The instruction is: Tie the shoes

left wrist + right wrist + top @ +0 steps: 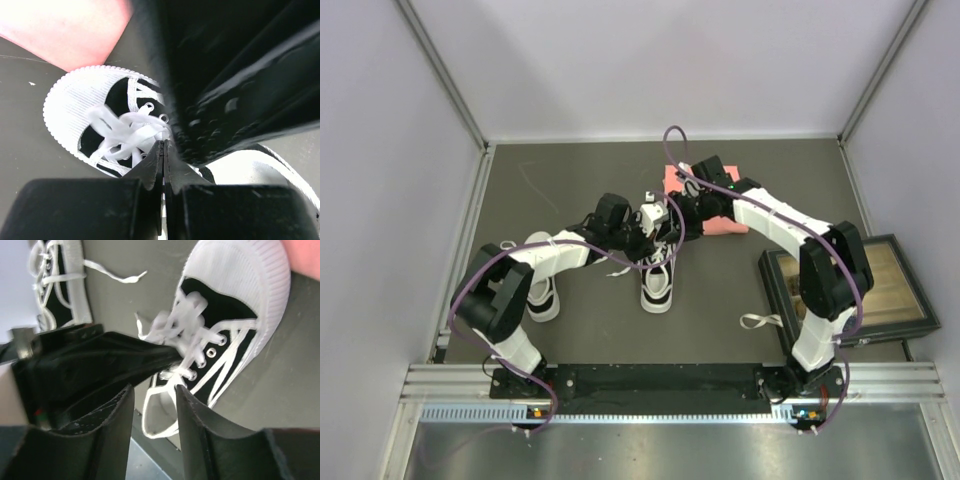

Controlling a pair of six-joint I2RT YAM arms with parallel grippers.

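Two small white sneakers with black panels stand on the dark table. One shoe (pixel 657 285) is in the middle and the other shoe (pixel 542 298) is beside the left arm. Both grippers meet over the middle shoe's laces (pixel 122 132). My left gripper (pixel 163 144) is shut, its tips right at the tangle of white laces; I cannot make out a lace pinched between them. My right gripper (pixel 154 396) is open over the shoe's laces, with nothing between its fingers. The left gripper's black finger (pixel 115 357) reaches into the laces (pixel 187 325) in the right wrist view.
A pink pad (pixel 710 200) lies just behind the middle shoe's toe. A dark-rimmed open box (pixel 880 285) lies at the right, with a loose white strip (pixel 760 321) near its front corner. Grey walls close in the table on three sides.
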